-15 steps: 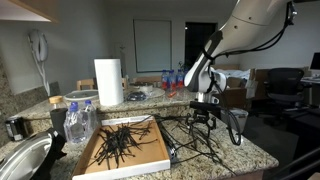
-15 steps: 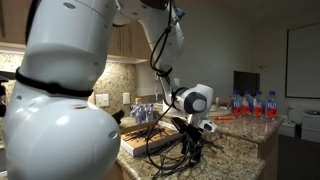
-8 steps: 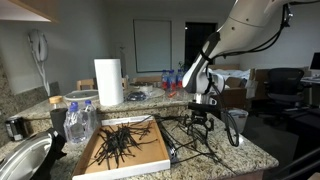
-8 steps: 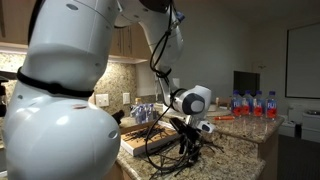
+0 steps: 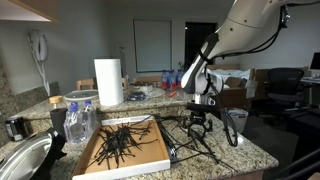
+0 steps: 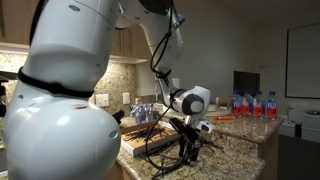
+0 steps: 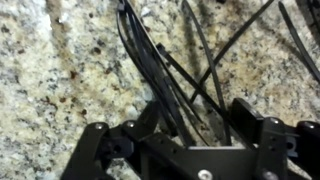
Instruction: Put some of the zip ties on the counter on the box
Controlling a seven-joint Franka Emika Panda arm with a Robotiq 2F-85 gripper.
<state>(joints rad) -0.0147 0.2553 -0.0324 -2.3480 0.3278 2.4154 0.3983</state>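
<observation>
A loose bunch of black zip ties (image 5: 206, 142) lies splayed on the granite counter; it also shows in the other exterior view (image 6: 184, 150) and the wrist view (image 7: 172, 70). My gripper (image 5: 200, 118) points down right over them, also seen from the other exterior view (image 6: 190, 138). In the wrist view the gripper (image 7: 198, 118) has its fingers apart, with several ties running between them. The flat cardboard box (image 5: 152, 155) lies to one side of the gripper with a pile of zip ties (image 5: 120, 143) on it. The box edge shows behind the arm (image 6: 133, 146).
A paper towel roll (image 5: 108, 82) and water bottles (image 5: 172, 78) stand at the back. A clear plastic pack (image 5: 78, 122) and a metal bowl (image 5: 22, 160) sit beside the box. A black cable loop (image 5: 236, 126) hangs from the arm.
The gripper has shifted very slightly over the zip ties; the ties and the box look unchanged.
</observation>
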